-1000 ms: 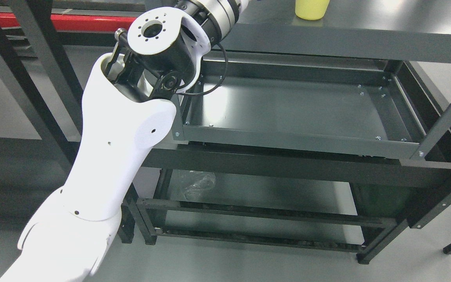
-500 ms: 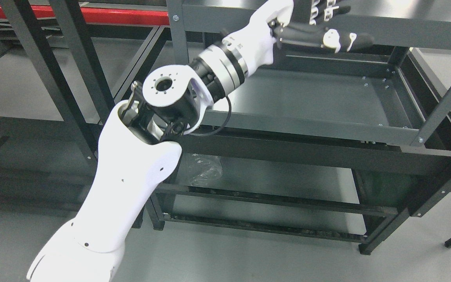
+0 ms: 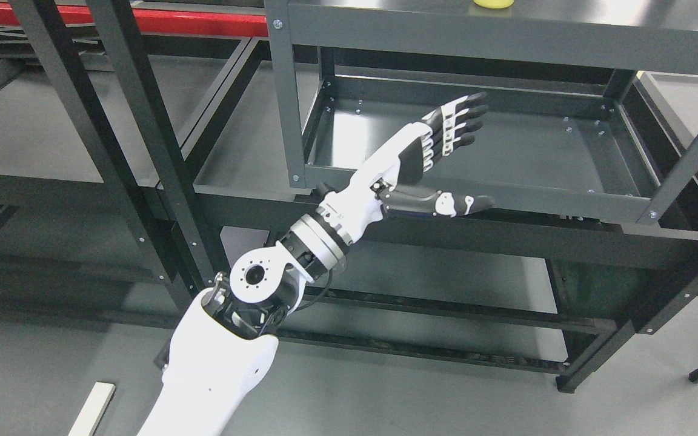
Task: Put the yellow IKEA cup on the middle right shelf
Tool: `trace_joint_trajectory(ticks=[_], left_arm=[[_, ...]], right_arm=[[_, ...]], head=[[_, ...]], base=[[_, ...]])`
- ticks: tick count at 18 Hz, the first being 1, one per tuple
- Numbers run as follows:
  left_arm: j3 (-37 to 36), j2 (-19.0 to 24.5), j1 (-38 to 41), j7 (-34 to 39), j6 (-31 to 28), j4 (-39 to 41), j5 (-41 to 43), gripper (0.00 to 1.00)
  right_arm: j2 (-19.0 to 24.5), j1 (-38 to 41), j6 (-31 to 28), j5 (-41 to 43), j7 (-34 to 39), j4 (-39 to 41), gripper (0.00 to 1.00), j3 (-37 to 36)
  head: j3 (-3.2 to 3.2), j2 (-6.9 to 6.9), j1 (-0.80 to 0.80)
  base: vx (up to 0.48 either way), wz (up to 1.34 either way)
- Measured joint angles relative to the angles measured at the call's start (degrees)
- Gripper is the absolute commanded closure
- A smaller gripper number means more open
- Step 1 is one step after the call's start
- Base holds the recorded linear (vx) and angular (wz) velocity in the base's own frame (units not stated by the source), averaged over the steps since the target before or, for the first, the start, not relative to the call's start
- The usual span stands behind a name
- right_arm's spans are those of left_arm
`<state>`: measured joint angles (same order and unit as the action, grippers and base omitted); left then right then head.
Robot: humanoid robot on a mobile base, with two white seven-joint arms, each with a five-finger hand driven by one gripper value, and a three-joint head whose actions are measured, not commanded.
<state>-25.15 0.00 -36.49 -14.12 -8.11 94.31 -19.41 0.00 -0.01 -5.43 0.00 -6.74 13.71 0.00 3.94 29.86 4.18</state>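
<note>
Head view shows the left hand (image 3: 446,154) spread flat and empty before the rack, while the yellow cup (image 3: 493,3) sits on the shelf (image 3: 506,36) above, seemingly already delivered.

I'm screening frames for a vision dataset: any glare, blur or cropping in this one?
Head view: sharp, no motion blur on the left hand; bright overhead glare on the shelf tray floor and on the top shelf; the yellow cup is cropped by the top edge, only its base showing.
</note>
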Motion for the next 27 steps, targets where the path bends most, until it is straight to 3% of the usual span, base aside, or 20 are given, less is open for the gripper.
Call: trace_joint_trajectory(ticks=[11, 27], left_arm=[[6.7, 0.0, 9.0, 1.4, 3.1, -1.4, 4.3, 0.01], [12.6, 0.0, 10.5, 1.3, 2.5, -3.0, 7.6, 0.01]], right_arm=[[0.0, 0.0, 0.0, 0.0, 0.1, 0.0, 0.01, 0.0], [0.0, 0.0, 0.1, 0.0, 0.1, 0.0, 0.01, 0.0]], head=[[0.0, 0.0, 0.0], [0.0, 0.0, 0.0]], base=[[0.0, 0.0], [0.0, 0.0]])
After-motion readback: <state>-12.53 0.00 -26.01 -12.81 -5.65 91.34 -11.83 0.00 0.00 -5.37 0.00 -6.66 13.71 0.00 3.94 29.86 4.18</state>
